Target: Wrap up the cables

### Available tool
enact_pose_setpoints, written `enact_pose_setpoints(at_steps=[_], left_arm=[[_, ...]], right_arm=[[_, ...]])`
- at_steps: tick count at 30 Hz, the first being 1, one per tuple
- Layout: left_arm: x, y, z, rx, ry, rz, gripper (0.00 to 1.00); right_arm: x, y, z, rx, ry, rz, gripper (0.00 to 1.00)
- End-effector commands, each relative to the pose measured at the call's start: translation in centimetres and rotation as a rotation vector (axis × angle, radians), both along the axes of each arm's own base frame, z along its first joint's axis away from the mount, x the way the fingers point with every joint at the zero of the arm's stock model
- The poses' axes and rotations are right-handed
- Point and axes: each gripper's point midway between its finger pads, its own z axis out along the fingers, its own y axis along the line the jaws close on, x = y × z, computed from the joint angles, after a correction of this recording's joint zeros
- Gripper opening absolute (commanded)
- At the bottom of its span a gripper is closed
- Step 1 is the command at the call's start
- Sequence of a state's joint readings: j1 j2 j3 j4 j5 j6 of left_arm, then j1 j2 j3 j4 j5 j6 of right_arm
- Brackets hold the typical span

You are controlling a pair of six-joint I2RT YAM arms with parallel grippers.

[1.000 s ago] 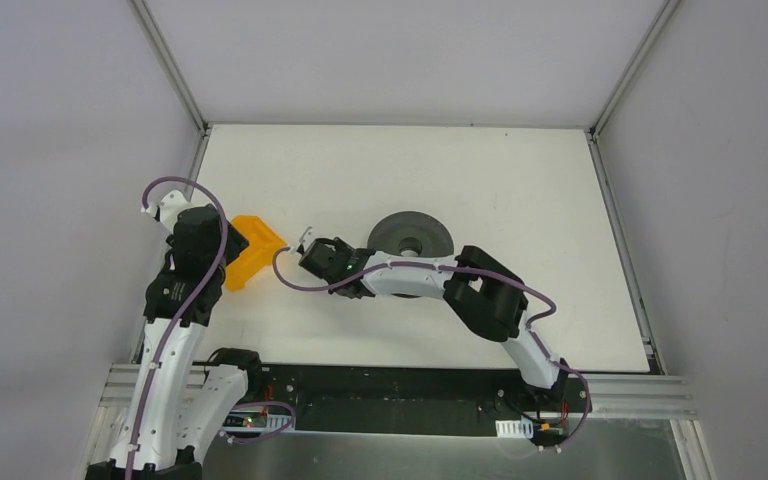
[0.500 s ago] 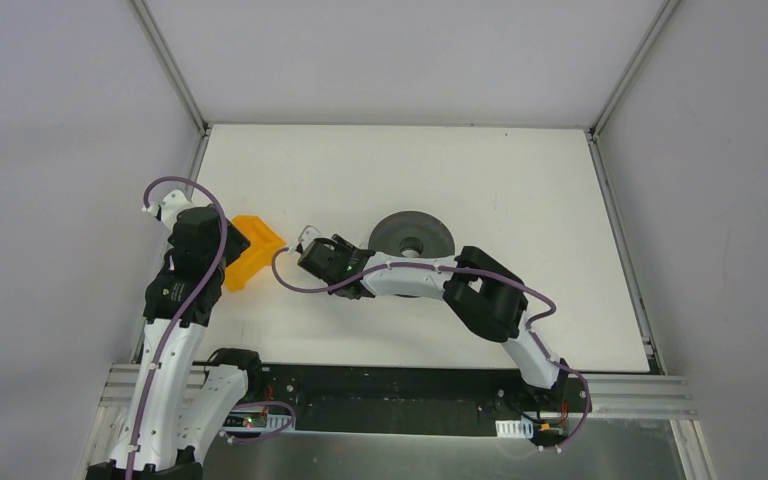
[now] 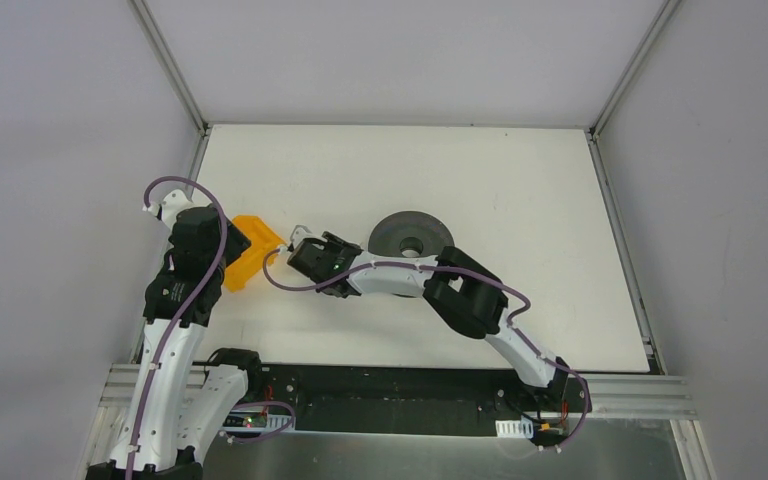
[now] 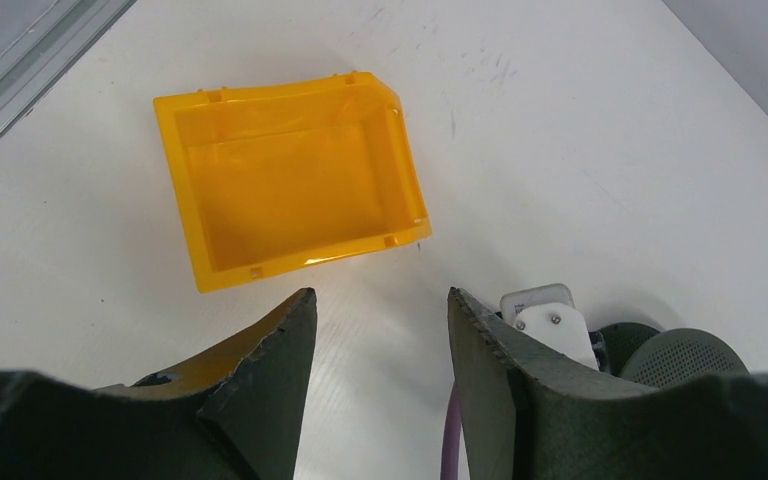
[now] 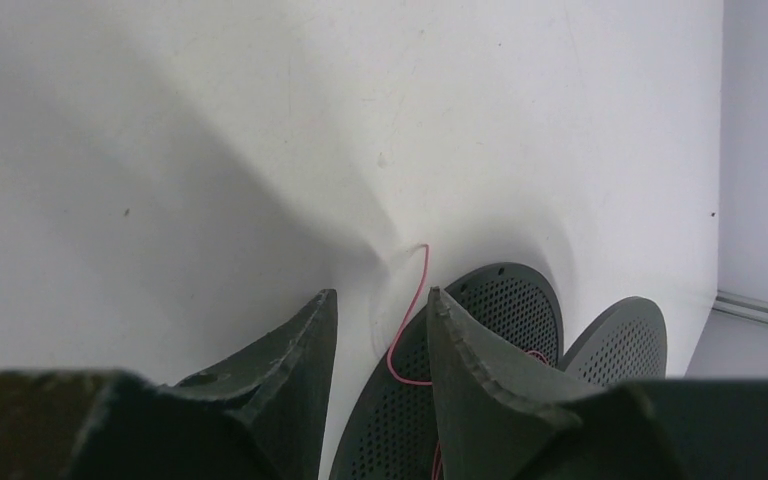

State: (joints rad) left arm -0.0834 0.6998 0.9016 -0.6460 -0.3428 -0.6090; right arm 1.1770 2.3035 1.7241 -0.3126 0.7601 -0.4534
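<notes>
The right gripper (image 5: 380, 292) is slightly parted, and the wire (image 5: 425, 270) runs from the spool (image 5: 505, 300) as a single strand in that gap, lengthwise with the fingers (image 5: 290, 340), free end pointing away from the wrist. I'd say it's catching the wire for winding; next it must close squarely on that fine strand. The left gripper (image 4: 380, 295) hangs spread near the bin (image 4: 290, 200).

spool (image 3: 390, 232) half under right arm (image 3: 460, 295), wire (image 5: 427, 262) end in view

Top: high, looking down on whole table (image 3: 520, 180).
Left wrist: close above bin (image 4: 290, 190).
Right wrist: low; spool (image 5: 520, 320) shared by all.
</notes>
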Motion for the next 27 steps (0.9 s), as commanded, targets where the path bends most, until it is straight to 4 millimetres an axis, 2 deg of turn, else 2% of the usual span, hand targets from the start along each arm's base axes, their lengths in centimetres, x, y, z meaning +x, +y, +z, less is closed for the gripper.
enact_pose_setpoints(at_steps=[1,12,14,17,19,23,27], left_arm=[[0.4,0.1,1.0,0.007,-0.037,-0.011,0.5],[0.3,0.1,1.4,0.009,-0.05,-0.011,0.5],[0.2,0.1,1.5,0.01,-0.053,-0.012,0.5],[0.3,0.1,1.4,0.013,-0.049,-0.018,0.5],[0.4,-0.1,1.3,0.015,-0.044,-0.027,0.5],[0.8,-0.7,1.2,0.002,-0.03,-0.06,0.5],[1.5,-1.6,1.2,-0.024,-0.016,-0.104,0.48]], right_arm=[[0.8,-0.9,-0.1,-0.067,-0.028,-0.04,0.41],[0.9,-1.7,-0.6,-0.06,-0.014,-0.086,0.34],[0.7,-1.8,-0.6,-0.056,-0.007,-0.088,0.27],[0.2,-1.7,-0.4,-0.028,0.015,-0.082,0.08],[-0.6,-1.7,-0.3,0.001,0.035,-0.062,0.0],[-2.0,-1.0,1.4,0.104,0.024,-0.029,0.0],[-3.6,-1.2,2.1,0.192,0.021,-0.014,0.0]])
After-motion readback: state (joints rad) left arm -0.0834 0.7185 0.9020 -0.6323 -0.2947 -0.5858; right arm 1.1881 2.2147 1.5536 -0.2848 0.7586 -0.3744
